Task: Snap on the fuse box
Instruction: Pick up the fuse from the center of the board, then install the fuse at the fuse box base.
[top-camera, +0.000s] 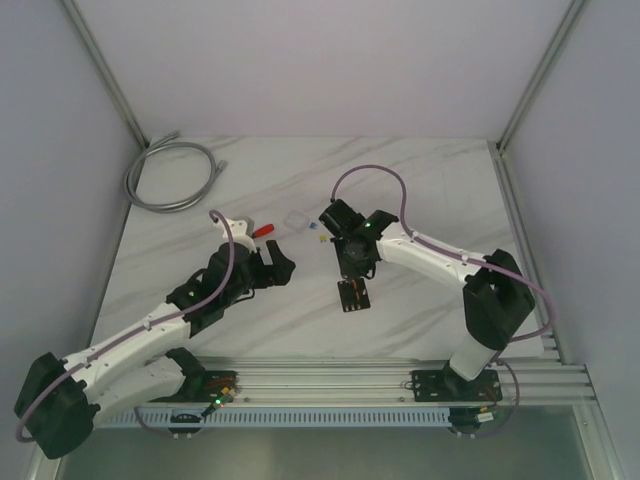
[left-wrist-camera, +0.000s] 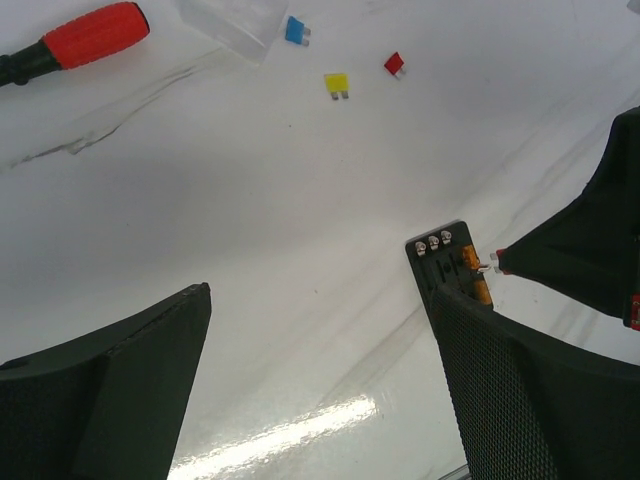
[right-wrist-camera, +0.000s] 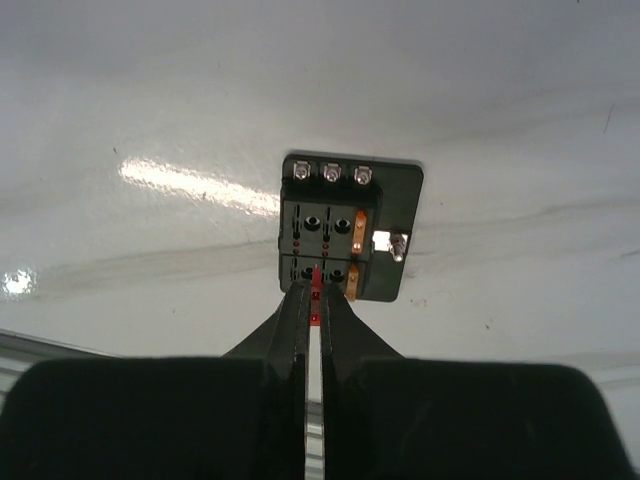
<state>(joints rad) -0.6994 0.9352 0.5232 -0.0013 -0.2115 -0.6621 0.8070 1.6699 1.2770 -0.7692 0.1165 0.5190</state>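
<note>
The fuse box (top-camera: 353, 296) is a small flat black block lying on the marble table just in front of my right gripper (top-camera: 352, 277). In the right wrist view the fuse box (right-wrist-camera: 350, 225) shows screws, slots and orange fuses. There my right gripper (right-wrist-camera: 317, 300) is shut on a small red fuse (right-wrist-camera: 317, 292), held above the box. My left gripper (left-wrist-camera: 325, 375) stands open over bare table with nothing between its fingers, and the fuse box (left-wrist-camera: 448, 258) lies just beyond its right finger. From above, the left gripper (top-camera: 275, 272) is left of the box.
A red-handled tool (left-wrist-camera: 90, 35), a clear square cover (left-wrist-camera: 235, 20) and loose blue (left-wrist-camera: 296, 30), yellow (left-wrist-camera: 337, 84) and red (left-wrist-camera: 395, 65) fuses lie behind the left gripper. A grey cable coil (top-camera: 170, 175) lies at the back left. An aluminium rail (top-camera: 400, 380) runs along the near edge.
</note>
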